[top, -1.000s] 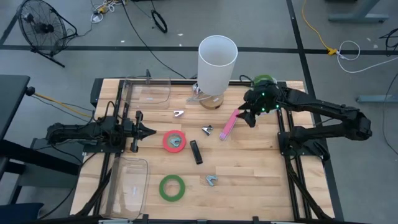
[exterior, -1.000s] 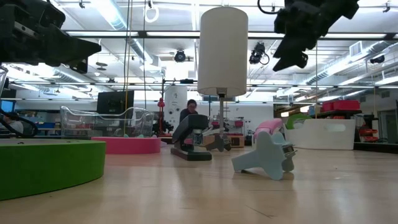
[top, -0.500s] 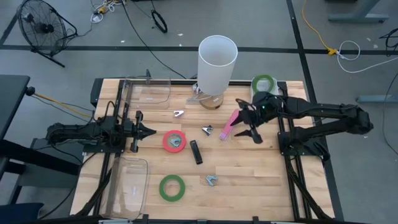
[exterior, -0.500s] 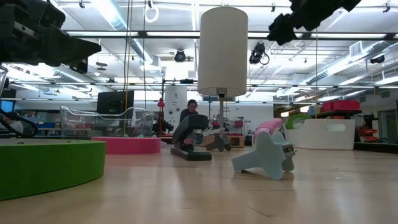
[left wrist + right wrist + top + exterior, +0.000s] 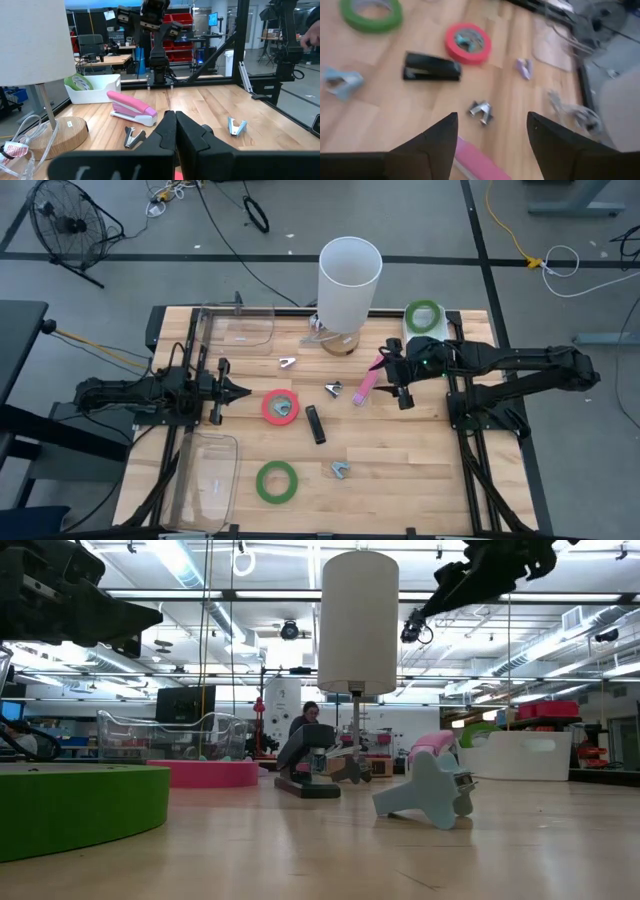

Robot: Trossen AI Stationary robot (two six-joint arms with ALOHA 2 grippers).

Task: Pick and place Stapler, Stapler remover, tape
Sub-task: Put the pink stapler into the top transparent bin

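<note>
A pink stapler (image 5: 365, 382) lies on the table right of centre, and my right gripper (image 5: 395, 383) hovers open above it, fingers (image 5: 422, 145) wide apart, touching nothing. A black stapler (image 5: 316, 424) lies mid-table. Stapler removers lie at the far centre (image 5: 288, 363), the centre (image 5: 333, 388) and the near centre (image 5: 341, 470). A red tape ring (image 5: 281, 407) and a green one (image 5: 277, 481) lie flat on the table. Another green ring (image 5: 423, 315) lies in a white bin. My left gripper (image 5: 240, 390) waits shut at the left.
A tall white lamp (image 5: 350, 275) stands on its wooden base at the far centre. Clear plastic containers sit at the far left (image 5: 240, 325) and near left (image 5: 205, 470). The white bin (image 5: 92, 87) stands at the far right corner. Bare wood lies at the near right.
My right gripper has swung from over the white bin toward the table's near edge and has rolled about its own axis, staying open. It now hangs over the pink stapler, and the green ring in the bin is uncovered.
</note>
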